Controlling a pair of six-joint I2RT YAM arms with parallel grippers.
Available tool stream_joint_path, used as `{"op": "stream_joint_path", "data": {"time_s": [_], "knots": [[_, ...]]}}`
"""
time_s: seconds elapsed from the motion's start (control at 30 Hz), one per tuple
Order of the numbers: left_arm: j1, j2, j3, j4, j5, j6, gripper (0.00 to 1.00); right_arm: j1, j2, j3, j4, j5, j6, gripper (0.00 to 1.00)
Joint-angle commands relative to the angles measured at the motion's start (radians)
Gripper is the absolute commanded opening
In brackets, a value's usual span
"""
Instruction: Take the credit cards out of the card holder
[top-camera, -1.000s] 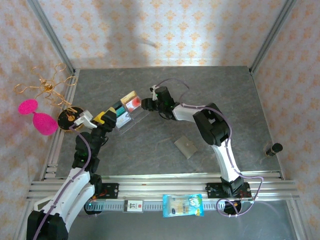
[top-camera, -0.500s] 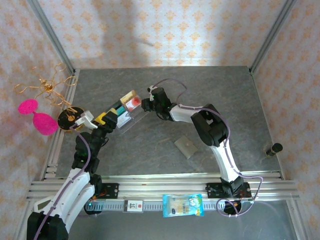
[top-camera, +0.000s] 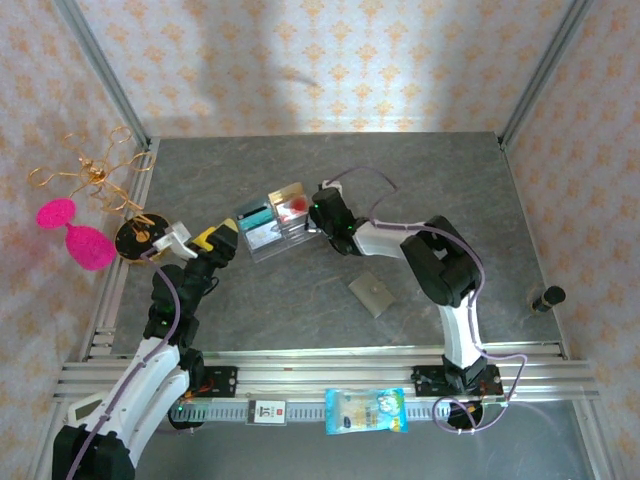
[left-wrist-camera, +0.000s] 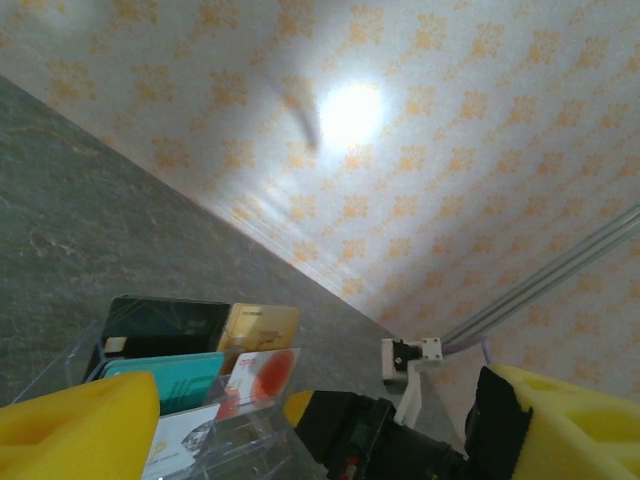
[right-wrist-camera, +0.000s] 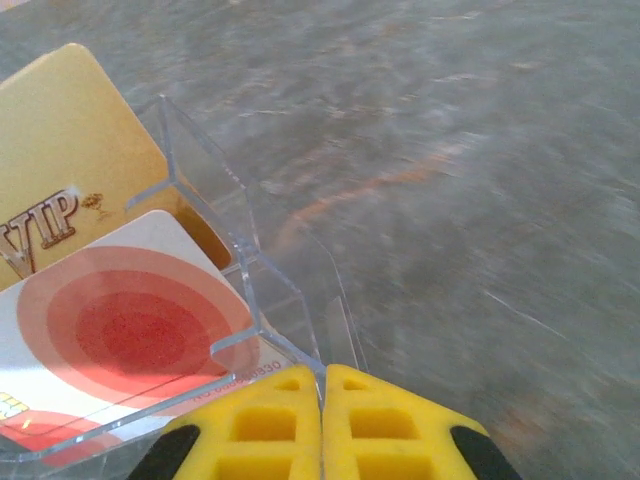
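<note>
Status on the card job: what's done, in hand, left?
Done, apparently: several credit cards stand in the clear acrylic tray, and the card holder lies flat on the table, apart from both arms. In hand: right gripper shut at the tray's corner; left gripper open beside the tray, empty. Left: whether cards remain inside the card holder cannot be told.

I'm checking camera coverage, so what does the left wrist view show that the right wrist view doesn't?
Left wrist: flat black plastic card, teal plastic card, patterned wall, open left end effector. Right wrist: VIP lettering, right end effector with fingers pressed shut. Both: gold plastic card, red-and-white plastic card, clear acrylic tray, grey table.
</note>
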Motion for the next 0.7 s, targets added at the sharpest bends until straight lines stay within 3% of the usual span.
{"op": "stream_joint_path", "data": {"time_s": [0.0,0.3,0.67], "knots": [[-0.021,0.008,0.013,0.003,0.017,-0.026,0.81,0.001,-0.105,-0.063,-0.045,0.175,0.094,0.03],[-0.088,0.054,-0.011,0.031,0.002,-0.038,0.80,0.002,-0.264,-0.224,-0.105,0.303,0.200,0.02],[-0.122,0.059,-0.039,0.030,0.001,-0.034,0.80,0.006,-0.353,-0.363,-0.091,0.297,0.267,0.05]]}}
